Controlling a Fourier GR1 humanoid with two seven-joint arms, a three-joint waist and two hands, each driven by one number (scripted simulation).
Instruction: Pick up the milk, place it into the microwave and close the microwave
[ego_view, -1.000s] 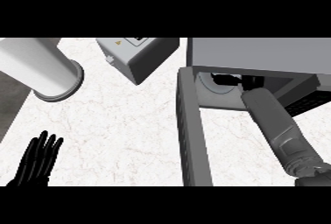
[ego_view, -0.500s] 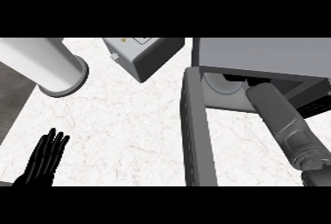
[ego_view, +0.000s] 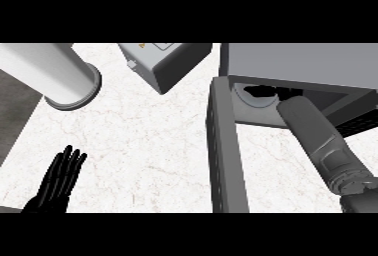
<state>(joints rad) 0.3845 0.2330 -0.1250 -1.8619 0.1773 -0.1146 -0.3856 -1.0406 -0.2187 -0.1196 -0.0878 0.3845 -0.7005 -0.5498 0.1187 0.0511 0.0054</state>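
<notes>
The microwave (ego_view: 295, 62) stands at the upper right of the white marbled surface (ego_view: 148, 140), and its door (ego_view: 225, 150) is swung open, seen edge-on as a long grey bar running down toward the lower edge of the view. The right forearm (ego_view: 317, 140) reaches up into the open cavity, where only a dark bit of the right robot hand (ego_view: 260, 91) shows over the pale round turntable (ego_view: 255, 97); I cannot tell whether its fingers are apart or closed on anything. The milk itself cannot be made out in the cavity, so its exact place is hidden. The left robot hand (ego_view: 60, 177) rests at the lower left, fingers straight, together and pointing up, touching nothing. A wide white cylinder (ego_view: 52, 72) stands at the upper left of the surface, and a grey boxy appliance (ego_view: 166, 62) sits tilted between it and the microwave, near the top edge
</notes>
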